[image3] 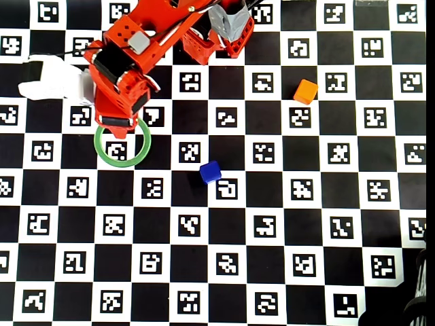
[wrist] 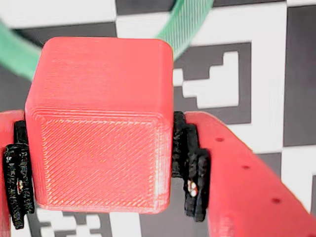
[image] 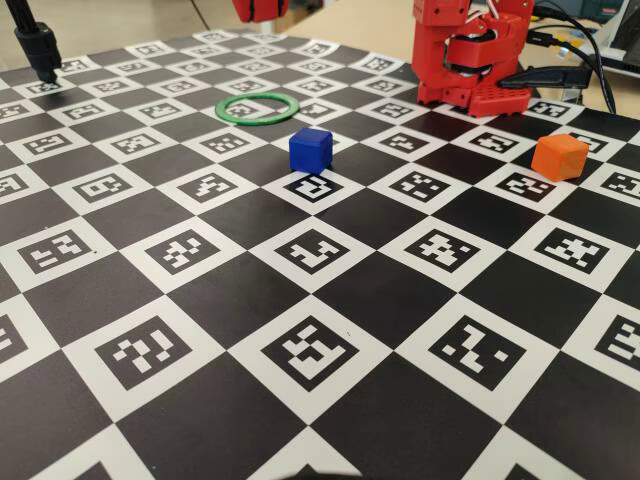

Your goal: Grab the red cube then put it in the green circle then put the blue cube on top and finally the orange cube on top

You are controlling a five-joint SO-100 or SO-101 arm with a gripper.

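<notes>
Red cube [wrist: 98, 123] clamped between black-padded fingers [wrist: 192, 173] of gripper [wrist: 101, 170], seen in wrist view. Green circle [image3: 122, 144] seen just below gripper [image3: 117, 123] in overhead view, partly covered at far rim. Blue cube [image3: 210, 172] and orange cube [image3: 306, 91] located well apart from gripper, on checkered board [image3: 272, 238].

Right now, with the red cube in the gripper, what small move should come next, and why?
Probably lower it into the green ring. The gripper is shut on the red cube, the arm sits at the ring's edge in the overhead view, and the ring's centre looks empty.
</notes>
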